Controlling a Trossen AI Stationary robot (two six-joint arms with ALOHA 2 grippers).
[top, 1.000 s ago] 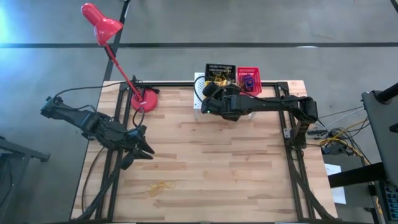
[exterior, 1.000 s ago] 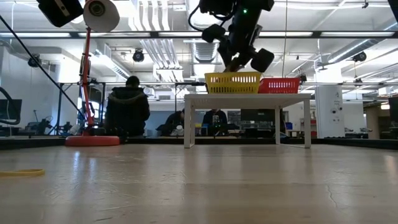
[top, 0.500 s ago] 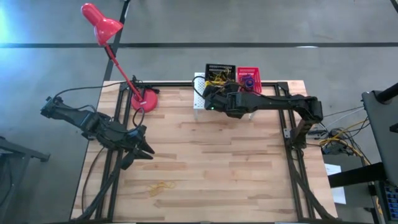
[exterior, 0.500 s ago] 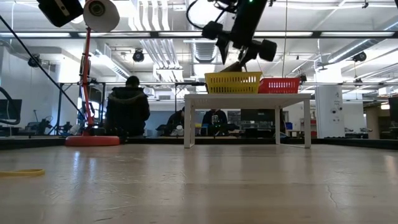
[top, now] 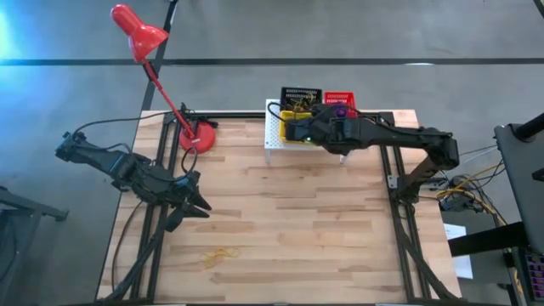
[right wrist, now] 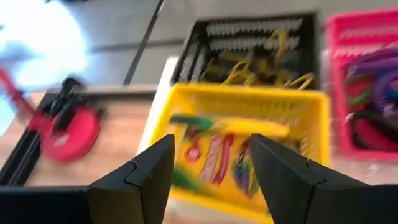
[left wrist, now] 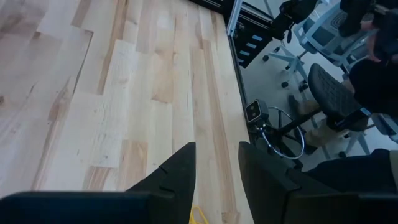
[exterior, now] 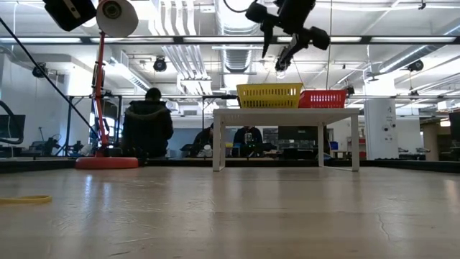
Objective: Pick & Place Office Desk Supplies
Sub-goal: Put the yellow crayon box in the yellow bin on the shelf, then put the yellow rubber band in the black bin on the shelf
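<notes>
- The right pincer [right wrist: 208, 168] hangs above the yellow tray [right wrist: 239, 162] on the white stand [top: 274, 127], at the 12 o'clock edge of the bench [top: 280, 229]. Its fingers are apart and hold nothing.
- Small bright supplies lie in the yellow tray, just under this pincer.
- The black tray [right wrist: 255, 43] with yellow bands is behind; the red tray [right wrist: 367, 81] with rings is beside.
- The left pincer [top: 197, 204] waits at 9 o'clock, fingers a little apart, empty.
- A rubber band [top: 219, 255] lies at 7 o'clock.

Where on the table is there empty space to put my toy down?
The wide wood middle of the table is bare, between the left gripper, the rubber bands near the front edge and the white stand. The back is crowded: the lamp base, the yellow tray, black tray and red tray, with the open right gripper above.
</notes>
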